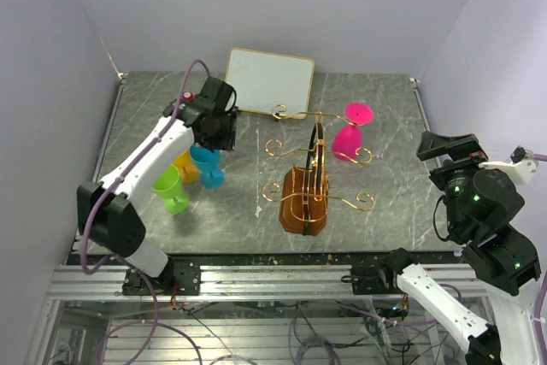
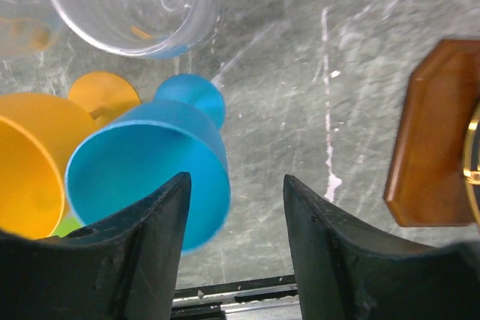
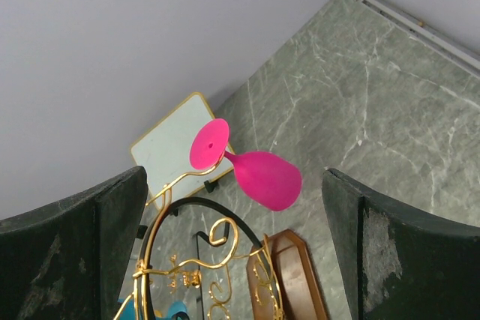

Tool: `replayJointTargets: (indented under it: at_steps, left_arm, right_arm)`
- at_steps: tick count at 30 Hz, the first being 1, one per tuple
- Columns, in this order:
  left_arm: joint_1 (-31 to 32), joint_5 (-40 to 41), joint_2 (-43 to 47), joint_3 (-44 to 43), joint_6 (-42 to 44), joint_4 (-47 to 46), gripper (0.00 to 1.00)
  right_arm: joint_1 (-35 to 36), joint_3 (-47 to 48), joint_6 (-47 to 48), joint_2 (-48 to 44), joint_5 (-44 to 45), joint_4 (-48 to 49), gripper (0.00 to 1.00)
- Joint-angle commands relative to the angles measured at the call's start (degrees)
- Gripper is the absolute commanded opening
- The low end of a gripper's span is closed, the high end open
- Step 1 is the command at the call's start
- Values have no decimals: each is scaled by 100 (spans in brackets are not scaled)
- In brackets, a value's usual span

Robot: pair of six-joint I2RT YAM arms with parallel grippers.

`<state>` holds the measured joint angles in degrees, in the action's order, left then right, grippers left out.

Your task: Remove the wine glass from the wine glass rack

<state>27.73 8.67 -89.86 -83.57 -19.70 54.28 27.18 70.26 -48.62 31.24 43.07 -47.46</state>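
A pink wine glass point(image 1: 347, 138) hangs bowl-down by its foot from a gold wire arm of the brown violin-shaped wine glass rack point(image 1: 304, 198), on the rack's far right side. My right gripper point(image 3: 232, 177) is open wide and stays well back from the pink wine glass point(image 3: 261, 176), which shows between its fingers at a distance. My left gripper point(image 2: 236, 179) is open above a blue glass point(image 2: 150, 162) standing upright on the table, whose rim lies beside the left finger point(image 2: 150, 245). Nothing sits between the jaws.
An orange glass point(image 2: 30, 159), a green glass point(image 1: 170, 187) and a clear glass point(image 2: 135, 5) crowd round the blue one at the left. A white framed board point(image 1: 269, 80) leans at the back. The rack's wooden base point(image 2: 435, 133) lies right of my left gripper.
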Motion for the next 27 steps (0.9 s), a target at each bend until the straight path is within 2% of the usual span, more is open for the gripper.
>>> replayJointTargets:
  at_steps: [1, 6, 16, 21, 27]
  left_arm:
    - [-46, -442, 1012, -298, -54, 41, 65]
    - [-39, -587, 2293, 342, -171, -472, 69]
    - [-39, -40, 4603, 2182, -347, -1052, 72]
    - [-40, -18, 5292, 2595, -315, -1291, 73]
    - [-41, -96, 5574, 2698, -266, -1432, 73]
  right_arm:
    - [7, -10, -25, -37, 23, -111, 100]
    - [7, -149, -145, -80, -124, -142, 100]
    - [5, -175, -205, 108, -383, -46, 100]
    - [7, -262, -217, 245, -624, 72, 100]
    - [7, -352, -407, 429, -819, 87, 100]
